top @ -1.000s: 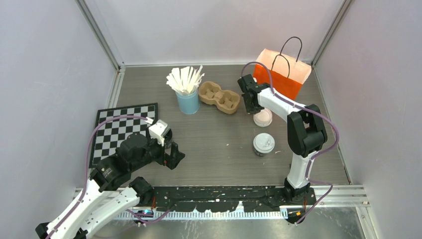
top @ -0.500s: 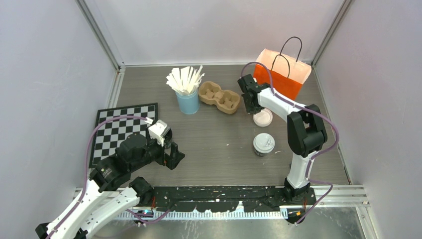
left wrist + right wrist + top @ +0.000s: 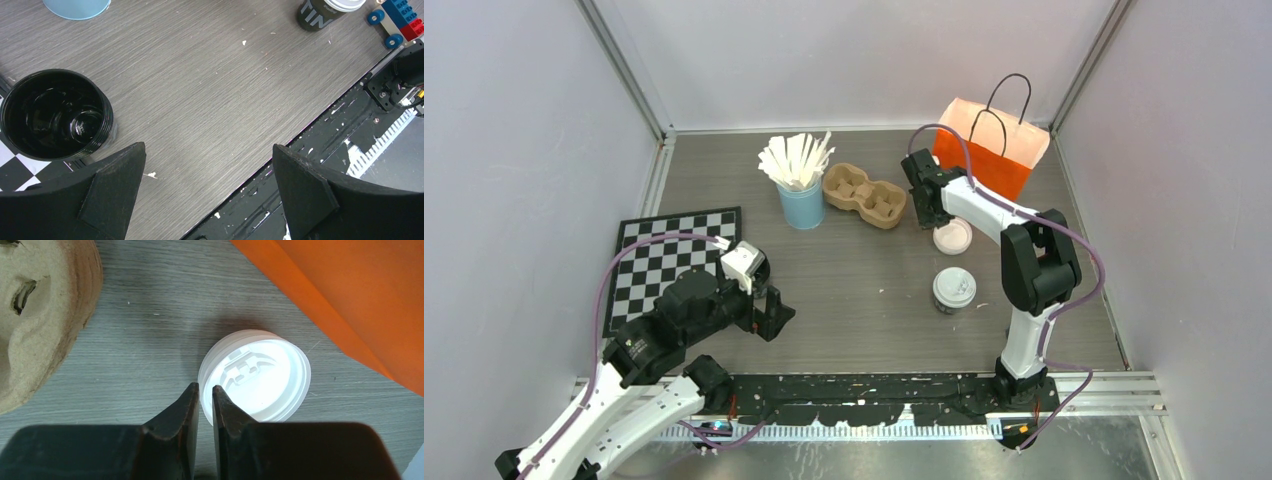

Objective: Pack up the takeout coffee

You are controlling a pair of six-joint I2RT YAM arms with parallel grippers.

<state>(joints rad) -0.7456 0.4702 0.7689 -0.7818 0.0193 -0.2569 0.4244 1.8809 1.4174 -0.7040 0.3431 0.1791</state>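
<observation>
Nothing moved in 1 s | right gripper [image 3: 205, 399] nearly pressed together beside loose lid [image 3: 952, 237] by orange bag [image 3: 991, 150] | near cup [image 3: 953, 288] close by | left gripper [image 3: 208, 149] spread | cups likely light, crushable (grip wall below lid).

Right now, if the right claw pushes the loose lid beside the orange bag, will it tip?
It probably slides rather than tips: the loose lid looks short and wide. Its plastic looks smooth, so it is likely slippery. Weight is unclear.
</observation>
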